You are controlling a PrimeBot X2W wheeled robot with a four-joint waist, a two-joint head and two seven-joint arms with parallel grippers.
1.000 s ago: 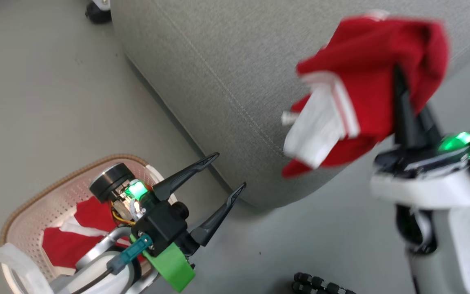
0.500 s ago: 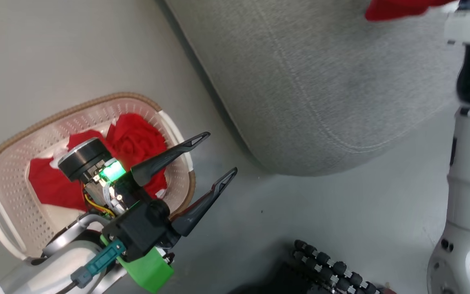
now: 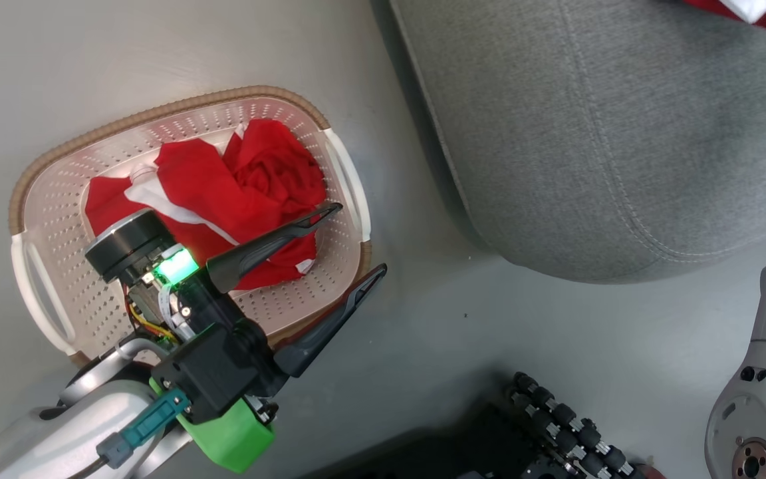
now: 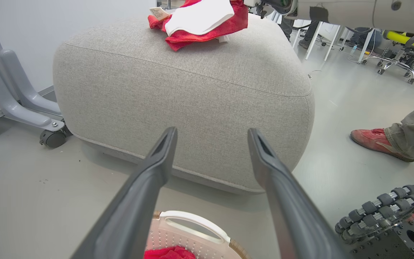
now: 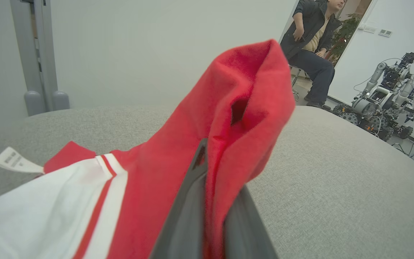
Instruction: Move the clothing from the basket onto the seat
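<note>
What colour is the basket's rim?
The basket rim is brown with a woven look; the head view shows it best.

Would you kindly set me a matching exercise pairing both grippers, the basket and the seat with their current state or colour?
Column one:
1. left gripper
2. right gripper
3. basket
4. seat

Column two:
A. light grey, clothing on top
B. open, empty
C. cream with a brown rim, on the floor
D. shut on red clothing

Pairs: 1-B, 2-D, 3-C, 4-A.
</note>
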